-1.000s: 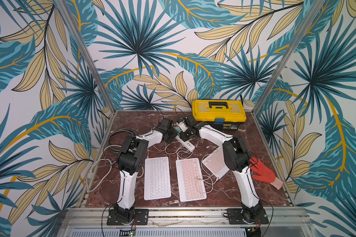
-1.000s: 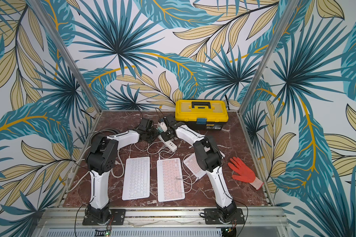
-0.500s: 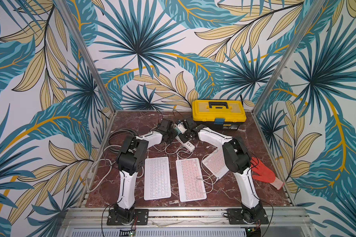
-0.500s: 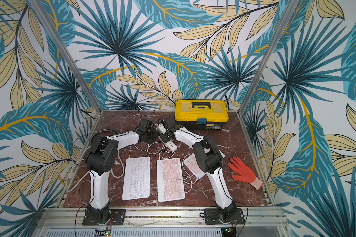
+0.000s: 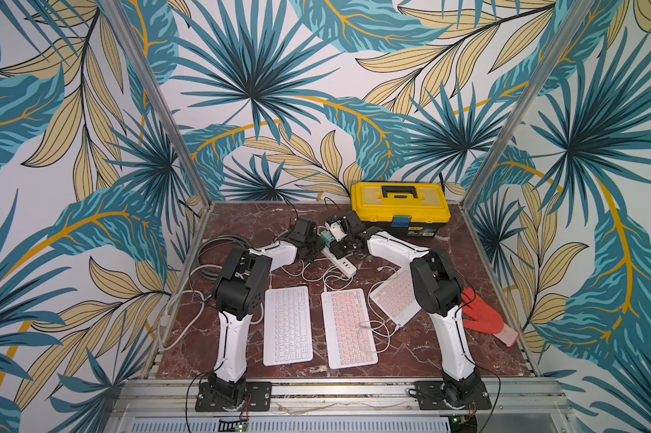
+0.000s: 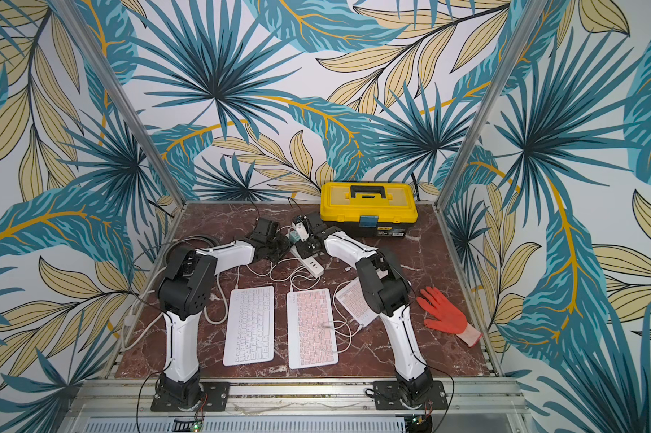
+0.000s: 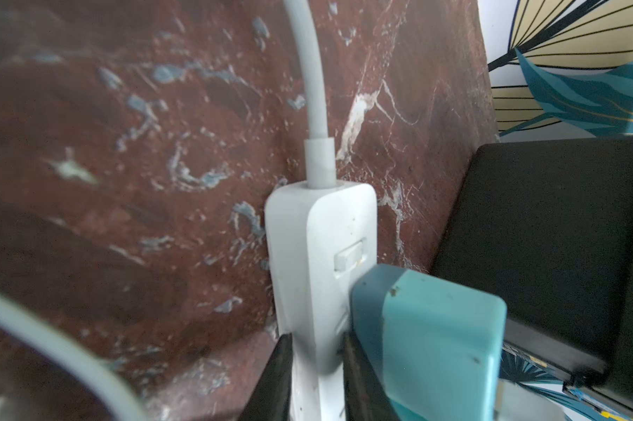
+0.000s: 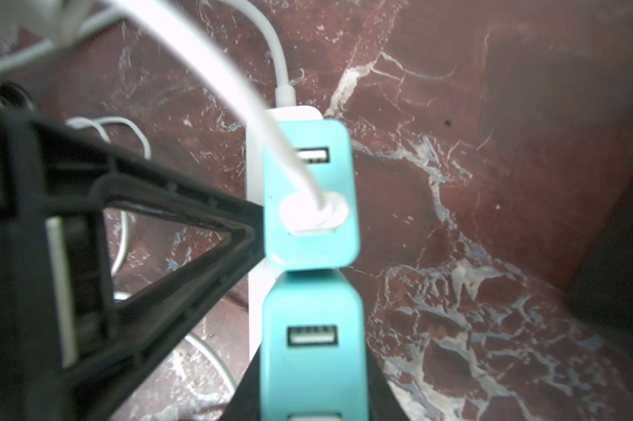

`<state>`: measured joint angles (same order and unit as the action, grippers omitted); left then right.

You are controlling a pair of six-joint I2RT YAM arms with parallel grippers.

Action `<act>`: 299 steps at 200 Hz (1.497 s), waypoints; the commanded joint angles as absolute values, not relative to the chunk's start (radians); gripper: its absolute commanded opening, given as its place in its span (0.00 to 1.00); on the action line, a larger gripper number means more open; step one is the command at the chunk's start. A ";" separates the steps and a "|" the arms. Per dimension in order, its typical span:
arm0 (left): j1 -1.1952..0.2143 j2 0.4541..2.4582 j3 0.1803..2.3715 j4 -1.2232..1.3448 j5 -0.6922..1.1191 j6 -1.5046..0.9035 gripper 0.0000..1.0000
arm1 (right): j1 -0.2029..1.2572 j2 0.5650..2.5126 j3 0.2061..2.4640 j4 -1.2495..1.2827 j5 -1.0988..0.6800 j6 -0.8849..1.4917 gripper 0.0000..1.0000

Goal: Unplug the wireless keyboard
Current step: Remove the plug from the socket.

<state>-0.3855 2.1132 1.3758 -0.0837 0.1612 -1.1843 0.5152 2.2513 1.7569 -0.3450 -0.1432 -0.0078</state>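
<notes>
Three keyboards lie at the front: a white keyboard (image 5: pixel 287 324), a pink keyboard (image 5: pixel 348 328) and a tilted pink keyboard (image 5: pixel 395 298), with thin white cables running back to a white power strip (image 5: pixel 341 262). My left gripper (image 7: pixel 317 368) is shut on that power strip (image 7: pixel 318 255), one finger on each long side. Two teal USB chargers stand on the strip. My right gripper (image 8: pixel 313 382) is shut on the nearer teal charger (image 8: pixel 311 346). The farther teal charger (image 8: pixel 309 197) has a white cable plug in it.
A yellow toolbox (image 5: pixel 401 204) stands just behind the grippers, against the back wall. An orange glove (image 5: pixel 485 322) lies at the right edge. Grey and white cable loops (image 5: pixel 211 258) lie at the left. Metal frame posts mark the back corners.
Hardly anything: the right arm has shifted slightly at the strip. Both grips stay as they were.
</notes>
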 commanded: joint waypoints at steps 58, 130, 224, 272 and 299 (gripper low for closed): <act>-0.393 2.205 1.292 -0.247 0.175 -1.177 0.25 | 0.594 2.154 1.693 -0.273 -0.031 -0.143 0.23; -0.390 2.201 1.293 -0.247 0.182 -1.170 0.26 | 0.645 2.132 1.655 -0.257 0.084 -0.296 0.23; -0.386 2.185 1.278 -0.239 0.188 -1.164 0.26 | 0.538 2.121 1.670 -0.259 -0.303 0.056 0.23; -0.372 2.150 1.284 -0.240 0.191 -1.151 0.26 | 0.552 2.069 1.602 -0.284 -0.172 -0.008 0.23; -0.368 2.113 1.288 -0.239 0.193 -1.128 0.28 | 0.534 2.041 1.582 -0.322 -0.164 -0.002 0.23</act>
<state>-0.3740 2.1071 1.3449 -0.0360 0.2016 -1.1698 0.5442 2.1014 1.6135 -0.2855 -0.1852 0.0082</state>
